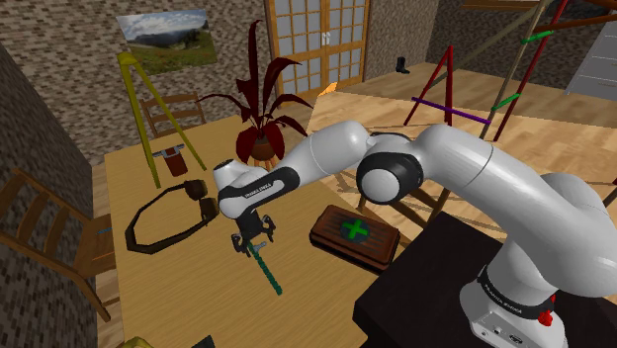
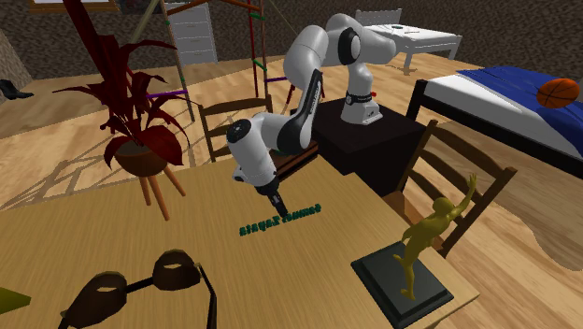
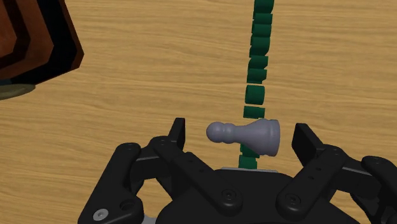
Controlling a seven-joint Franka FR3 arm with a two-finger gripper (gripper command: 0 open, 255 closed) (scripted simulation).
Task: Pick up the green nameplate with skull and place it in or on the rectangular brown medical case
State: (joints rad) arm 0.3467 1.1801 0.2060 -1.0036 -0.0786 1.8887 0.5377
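Gripper (image 3: 242, 132): released, empty.
Nameplate (image 3: 257, 62): starts between jaws, long axis runs straight ahead.
Grey pawn shape (image 3: 249, 135): crosswise between jaws, untouched.

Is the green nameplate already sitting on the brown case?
No, the green nameplate lies on the table, apart from the brown case.

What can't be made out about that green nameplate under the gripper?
Lettering on the nameplate: too small to read in the second exterior view; no skull discernible.
Its near end: hidden beneath the gripper in the wrist view.
Grey pawn-shaped piece between the open fingers: whether it touches the nameplate, unclear.
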